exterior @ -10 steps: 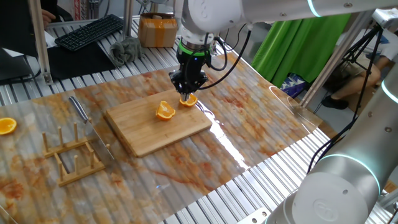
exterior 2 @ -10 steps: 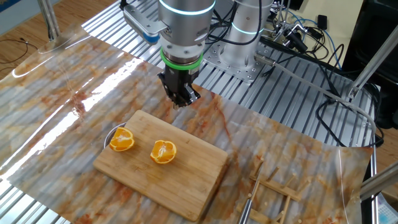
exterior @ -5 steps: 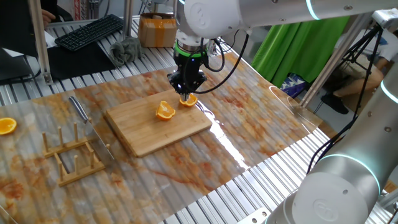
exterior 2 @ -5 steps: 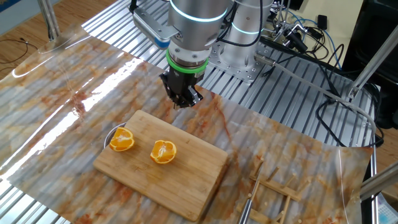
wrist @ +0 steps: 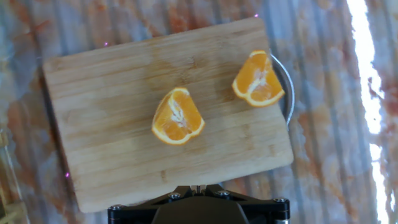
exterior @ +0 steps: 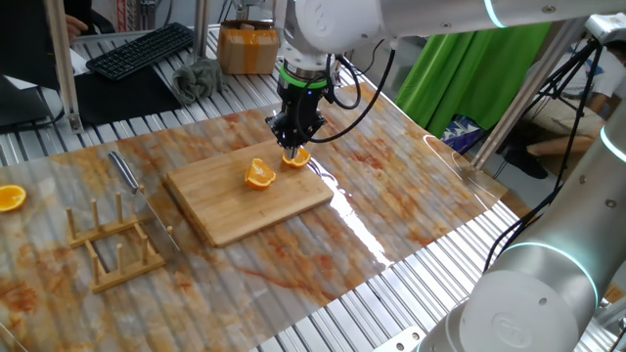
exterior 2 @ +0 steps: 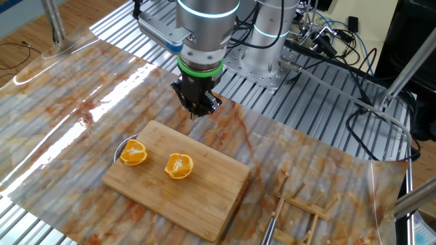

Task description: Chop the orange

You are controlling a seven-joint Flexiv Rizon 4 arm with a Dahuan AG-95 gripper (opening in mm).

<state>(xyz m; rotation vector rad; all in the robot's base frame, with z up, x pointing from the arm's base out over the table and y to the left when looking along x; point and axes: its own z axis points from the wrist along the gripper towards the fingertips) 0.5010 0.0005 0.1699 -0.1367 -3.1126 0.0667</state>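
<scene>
Gripper: pointing straight down above the table, off the far edge of the wooden board in the other fixed view; jaws together, nothing between them. Empty-handed.

Orange: two cut pieces on the board, flesh up. One piece near the board's middle. Second piece at the board's end, overhanging a metal ring handle (partly hidden beneath the fruit). Pieces apart, not touching.

Board: flat on a glossy, orange-stained sheet over the slatted table.

Elsewhere: wooden rack beside the board; knife lying near the rack; one further orange half at the sheet's edge, well apart from the board.
</scene>
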